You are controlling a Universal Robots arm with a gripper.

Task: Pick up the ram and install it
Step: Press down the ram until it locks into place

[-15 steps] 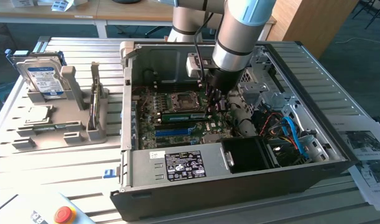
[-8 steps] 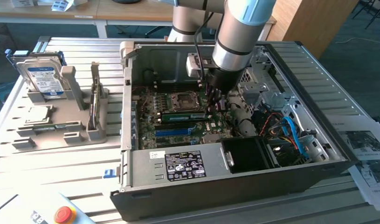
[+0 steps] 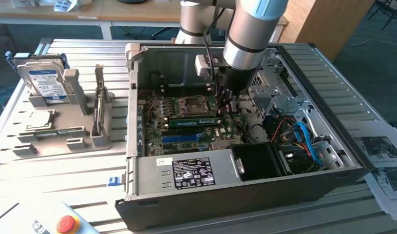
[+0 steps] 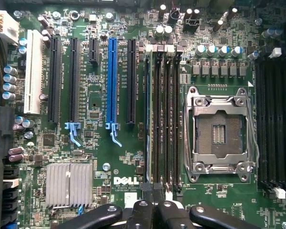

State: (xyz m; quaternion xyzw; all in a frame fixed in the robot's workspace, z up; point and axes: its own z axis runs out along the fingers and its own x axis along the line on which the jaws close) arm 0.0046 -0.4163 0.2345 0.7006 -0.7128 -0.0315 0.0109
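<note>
Ram (image 3: 192, 122) standing on edge in a memory slot beside the empty processor socket (image 3: 188, 105), deep inside the open computer case (image 3: 250, 195) laid flat on the ribbed table (image 3: 68, 165). Placed so, by the look of it, because the slot takes the stick only edge-down, along its full length, green face turned toward the front of the case in the exterior view. From the wrist view, seen edge-on as a thin pale line (image 4: 147, 119) in the slot of that bank farthest from the socket (image 4: 219, 131), with dark empty slots between the two and the long blue slot (image 4: 112, 81) a little further off across the motherboard (image 4: 90, 105).

Arm lowered straight down through the open side of the case, likely to keep clear of the drive cage and the tangle of cables on the exterior view's right. Gripper (image 3: 225, 105) poised over the end of the ram nearest those cables, fingers drawn fully together, no gap between them. In the wrist view, closed gripper (image 4: 154, 198) sitting right at the end of the pale line; not pinching the stick's top edge, impossible to tell whether pressing on it or just above it.

Hard drive (image 3: 46, 83) upright in its grey holder at the exterior view's left, well apart from the work, untouched
</note>
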